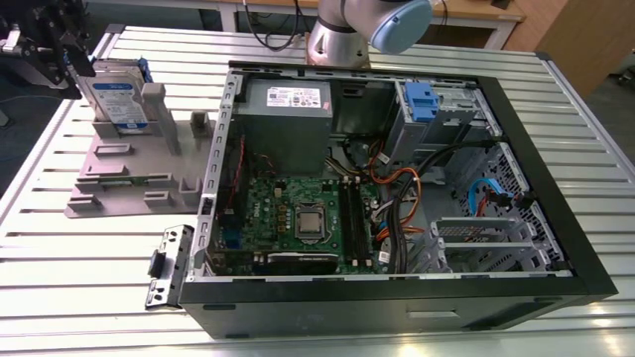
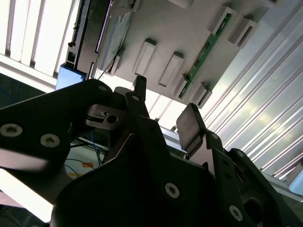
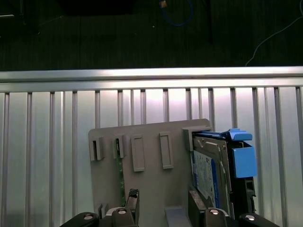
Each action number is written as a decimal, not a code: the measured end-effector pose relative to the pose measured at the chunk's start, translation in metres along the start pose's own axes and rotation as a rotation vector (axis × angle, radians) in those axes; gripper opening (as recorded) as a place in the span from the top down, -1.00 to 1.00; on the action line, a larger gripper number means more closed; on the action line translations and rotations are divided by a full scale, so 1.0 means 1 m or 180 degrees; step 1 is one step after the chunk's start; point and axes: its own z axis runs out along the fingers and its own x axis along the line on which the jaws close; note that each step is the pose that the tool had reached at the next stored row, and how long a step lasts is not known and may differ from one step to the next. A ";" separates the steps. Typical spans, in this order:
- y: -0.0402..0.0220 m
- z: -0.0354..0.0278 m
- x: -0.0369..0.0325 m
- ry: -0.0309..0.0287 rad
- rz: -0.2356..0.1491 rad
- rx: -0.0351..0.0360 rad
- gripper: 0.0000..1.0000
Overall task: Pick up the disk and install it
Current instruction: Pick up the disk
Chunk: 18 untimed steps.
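Observation:
The disk (image 1: 116,102) stands upright on edge at the back of the grey plastic stand (image 1: 124,175), on the exterior view's left. It is silver with a white-and-blue label and a blue bracket (image 3: 242,159). My black gripper (image 1: 68,58) hovers beside the disk, toward the table's edge on that side. In the first wrist view my gripper (image 3: 163,208) is open over the stand (image 3: 142,189), and one fingertip (image 3: 196,201) is close beside the disk (image 3: 210,168). In the second wrist view both fingers (image 2: 190,124) stand apart with nothing between them.
An open black computer case (image 1: 555,245) fills the table's middle, holding a motherboard (image 1: 303,219), a grey power supply (image 1: 288,100) and a blue drive bay (image 1: 421,100). A green memory stick (image 3: 118,168) sits in the stand. A black bracket (image 1: 166,266) lies by the case.

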 end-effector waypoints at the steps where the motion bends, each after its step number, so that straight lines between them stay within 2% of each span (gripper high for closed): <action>1: 0.0000 0.0001 0.0000 0.0000 0.0000 0.0000 -0.06; 4: 0.0000 0.0005 0.0000 0.0000 0.0000 0.0000 -0.06; 6: -0.0003 0.0074 0.0002 0.0000 0.0000 0.0000 -0.06; 14: -0.0003 0.0088 -0.0004 -0.0001 0.0000 0.0001 -0.06; 18: -0.0002 0.0090 -0.0038 0.0000 0.0000 0.0000 -0.06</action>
